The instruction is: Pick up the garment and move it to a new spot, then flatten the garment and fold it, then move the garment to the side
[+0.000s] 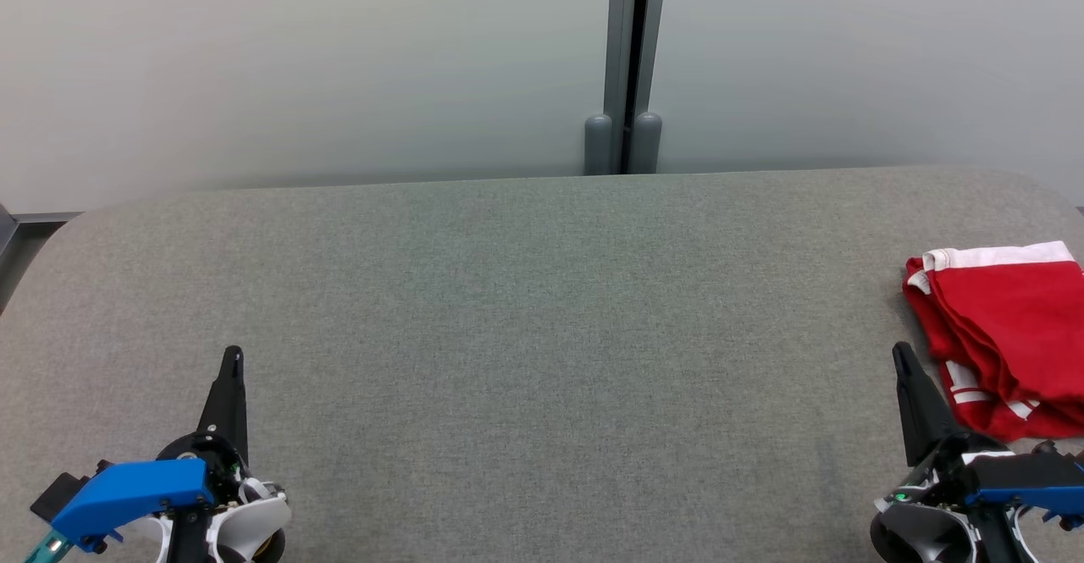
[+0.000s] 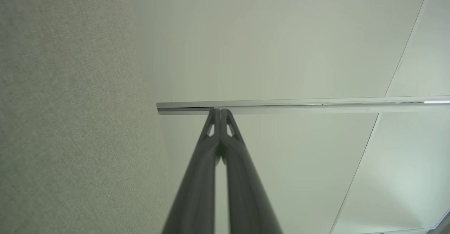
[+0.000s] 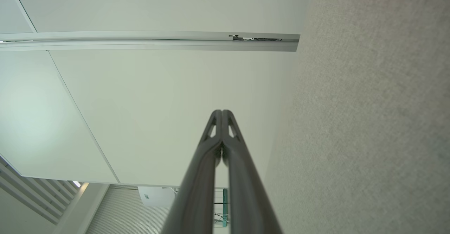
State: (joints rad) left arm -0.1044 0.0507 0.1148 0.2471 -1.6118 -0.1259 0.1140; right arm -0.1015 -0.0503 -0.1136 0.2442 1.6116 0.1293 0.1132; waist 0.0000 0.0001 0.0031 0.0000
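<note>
Head view: both hands hover low over the grey counter (image 1: 542,334), fingers pointing toward the top of the frame. The left hand (image 1: 232,360) is at lower left and the right hand (image 1: 901,358) at lower right. Each is fully closed and holds nothing. A loosely folded red garment (image 1: 1008,326) with white trim lies at the right edge, just beside the right hand. Each wrist view shows fingertips pressed together before a pale wall (image 2: 281,51) crossed by a metal rail (image 2: 299,104).
</note>
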